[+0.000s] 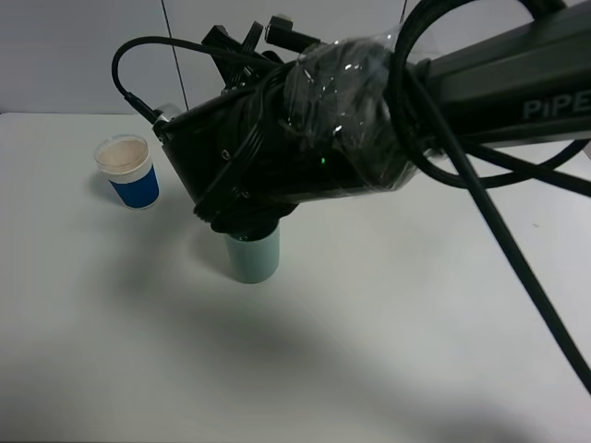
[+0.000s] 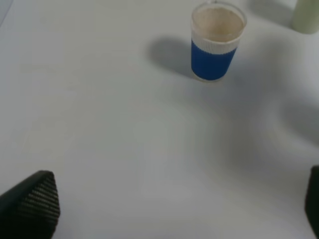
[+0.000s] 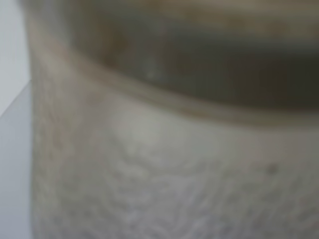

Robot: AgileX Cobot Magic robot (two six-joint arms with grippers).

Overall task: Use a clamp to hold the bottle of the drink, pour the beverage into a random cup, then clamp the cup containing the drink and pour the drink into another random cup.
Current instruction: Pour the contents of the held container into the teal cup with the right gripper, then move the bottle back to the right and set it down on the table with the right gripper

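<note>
High view: the teal cup stands upright mid-counter, mouth up, its rim hidden under the right arm (the right pincer, closed, is hidden too). A blue-banded cup stands upright at its ten o'clock, apart.

Left wrist view: the left pincer is spread wide and empty, well short of the blue-banded cup.

Right wrist view: a blurred pale cup wall fills most of it.
</note>
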